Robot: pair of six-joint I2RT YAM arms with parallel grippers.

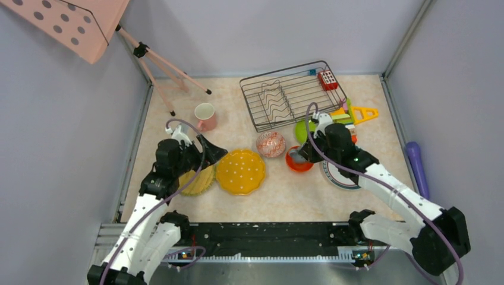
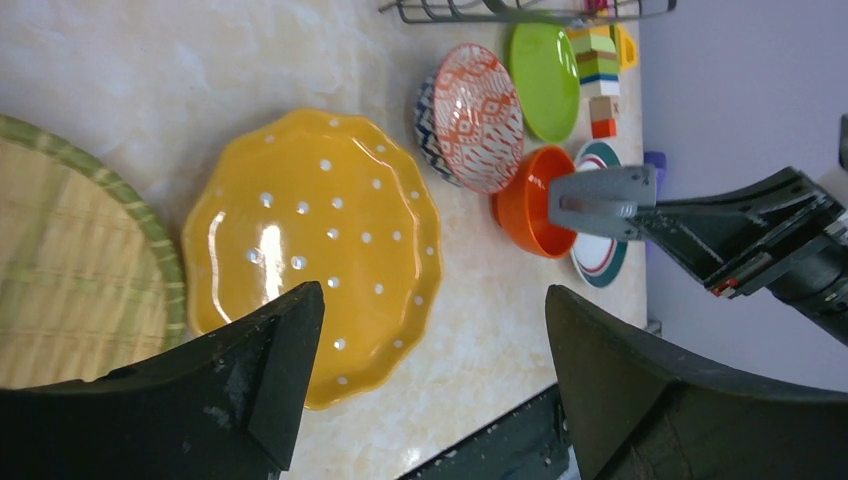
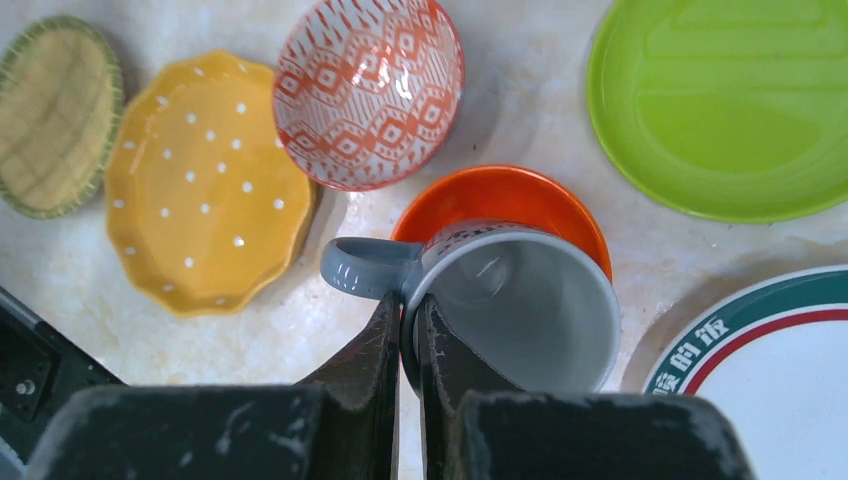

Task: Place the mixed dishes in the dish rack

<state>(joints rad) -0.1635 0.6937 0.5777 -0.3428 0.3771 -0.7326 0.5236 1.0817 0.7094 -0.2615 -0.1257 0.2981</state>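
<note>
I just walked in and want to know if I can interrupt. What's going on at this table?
The two arms are loading dishes into the dish rack, which has no dishes in it yet. The right gripper is shut on the wall of the grey mug, beside its handle, with the mug over the orange-red bowl. The left gripper is open and empty, hovering by the yellow dotted plate. The pink mug and patterned bowl sit on the table.

Grey mug (image 3: 520,300) hangs over the orange-red bowl (image 3: 490,195), near the dish rack (image 1: 248,104).
</note>
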